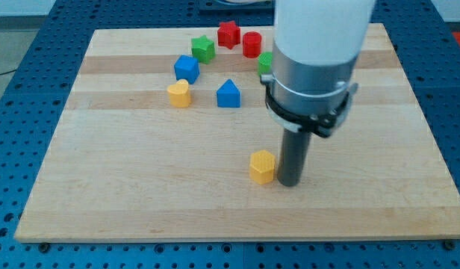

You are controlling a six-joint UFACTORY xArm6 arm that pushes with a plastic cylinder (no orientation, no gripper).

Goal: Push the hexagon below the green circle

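A yellow hexagon [263,166] lies on the wooden board [140,187] near the view's bottom middle. My tip [290,182] rests on the board just to the right of the hexagon, touching or almost touching its right side. A green circle [266,62] sits near the view's top, its right edge hidden behind the arm's grey body.
Near the view's top stand a red star [228,33], a red cylinder [252,44], a green star [203,48], a blue cube [187,68], a yellow heart [179,93] and a blue triangle block [228,93]. The arm's body [312,67] covers the upper right.
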